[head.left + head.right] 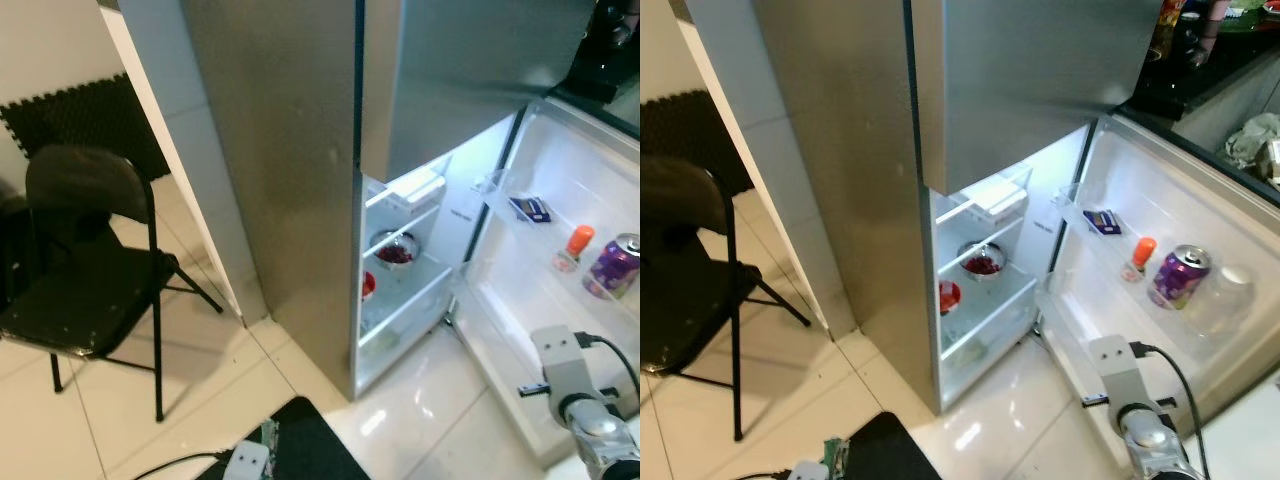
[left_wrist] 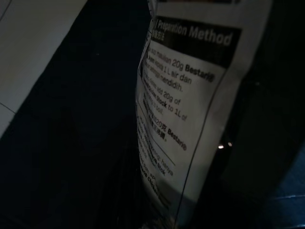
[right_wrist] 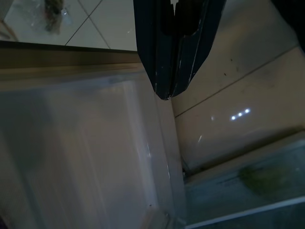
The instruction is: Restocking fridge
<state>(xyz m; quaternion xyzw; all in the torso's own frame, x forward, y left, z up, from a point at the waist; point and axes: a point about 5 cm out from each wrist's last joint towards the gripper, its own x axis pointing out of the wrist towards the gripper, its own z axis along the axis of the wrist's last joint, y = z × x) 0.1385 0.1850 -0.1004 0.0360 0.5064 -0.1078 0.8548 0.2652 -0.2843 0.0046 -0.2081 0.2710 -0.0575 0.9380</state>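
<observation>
The right gripper (image 3: 174, 71) has its two black fingers pressed together with nothing between them, hanging above the lower edge of the open fridge door (image 1: 1160, 330) where it meets the pale tiled floor (image 3: 238, 95). In the left wrist view a white packet (image 2: 190, 105) stands close before the camera, its printed panel reading "Preparation Method", with lines below mentioning "20g", "Bestari" and "1L"; the rest is too dark to read, and the left gripper's fingers are lost in the shade, so I cannot tell whether they are apart or clamped, though the packet seems to sit right at them. The steel fridge (image 1: 290, 180) stands with its lower compartment open and lit. On its inner shelves sit a bowl of something dark red (image 1: 396, 252) and, on the same shelf, a red item (image 1: 368, 286). In the door's shelf stand a purple can (image 1: 1178, 276), an orange-capped small bottle (image 1: 1139, 256) and a small dark blue box (image 1: 1101, 221); their labels are too small to read. A black folding chair (image 1: 85, 270) stands on the floor well apart from the fridge.
</observation>
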